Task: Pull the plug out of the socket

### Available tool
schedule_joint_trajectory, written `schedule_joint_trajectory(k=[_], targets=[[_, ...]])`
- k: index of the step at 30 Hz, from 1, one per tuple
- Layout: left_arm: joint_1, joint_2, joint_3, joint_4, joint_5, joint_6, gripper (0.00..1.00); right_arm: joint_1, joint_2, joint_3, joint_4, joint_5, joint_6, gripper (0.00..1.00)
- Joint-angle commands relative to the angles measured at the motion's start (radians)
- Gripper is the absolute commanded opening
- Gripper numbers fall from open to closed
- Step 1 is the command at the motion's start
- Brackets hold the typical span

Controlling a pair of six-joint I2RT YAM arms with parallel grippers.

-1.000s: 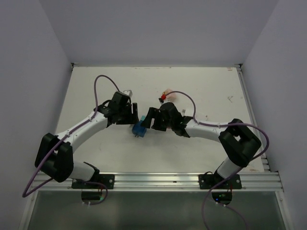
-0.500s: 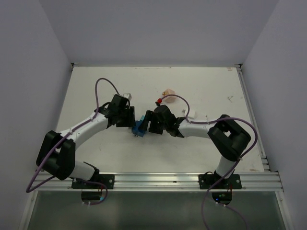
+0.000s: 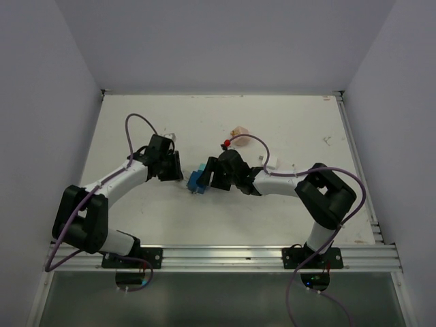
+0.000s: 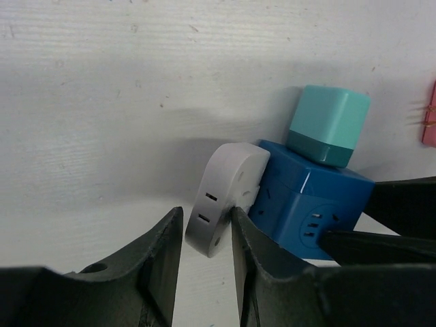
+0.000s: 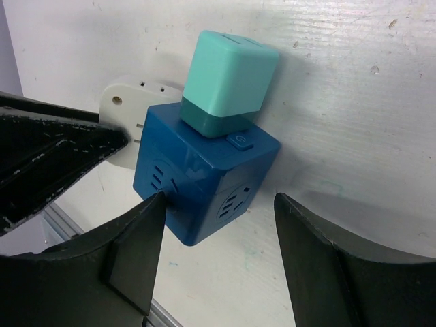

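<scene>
A blue cube socket (image 3: 197,180) lies mid-table, seen also in the left wrist view (image 4: 306,204) and the right wrist view (image 5: 197,184). A teal plug (image 4: 327,122) (image 5: 228,71) sits in its back face. A white plug (image 4: 225,194) (image 5: 126,112) sits against its left face. My left gripper (image 4: 204,228) (image 3: 178,170) is narrowly open around the white plug's outer end. Its right finger touches the plug and a slim gap shows at the left finger. My right gripper (image 5: 218,211) (image 3: 206,177) is open around the cube. Its left finger touches a face and its right finger stands apart.
A small pink and red object (image 3: 237,132) lies behind the right gripper. Small white bits (image 3: 276,164) lie by the right forearm. Purple cables loop over both arms. A metal rail (image 3: 225,255) runs along the near edge, and walls enclose the table.
My left gripper has drawn back to the left, away from the socket. My right gripper moved slightly down toward the socket, then held. The white plug still sits against the cube.
</scene>
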Motion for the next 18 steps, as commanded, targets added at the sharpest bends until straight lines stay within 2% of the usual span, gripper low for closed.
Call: schedule_joint_trajectory(k=[1, 8, 12, 15, 18], targets=[[0.061, -0.018, -0.027, 0.035, 0.026, 0.026, 0.37, -0.004, 0.009, -0.030, -0.098, 0.090, -0.025, 0.66], [0.105, 0.012, -0.081, 0.103, 0.161, 0.000, 0.40, -0.006, 0.008, -0.027, -0.097, 0.087, -0.031, 0.66], [0.113, 0.009, -0.096, 0.140, 0.214, -0.014, 0.54, -0.004, -0.015, -0.016, -0.108, 0.090, -0.064, 0.66], [0.121, 0.006, -0.107, 0.157, 0.238, -0.018, 0.59, -0.004, -0.025, 0.007, -0.142, 0.111, -0.092, 0.66], [0.124, 0.018, -0.122, 0.166, 0.254, -0.023, 0.60, -0.006, -0.029, 0.013, -0.160, 0.122, -0.103, 0.66]])
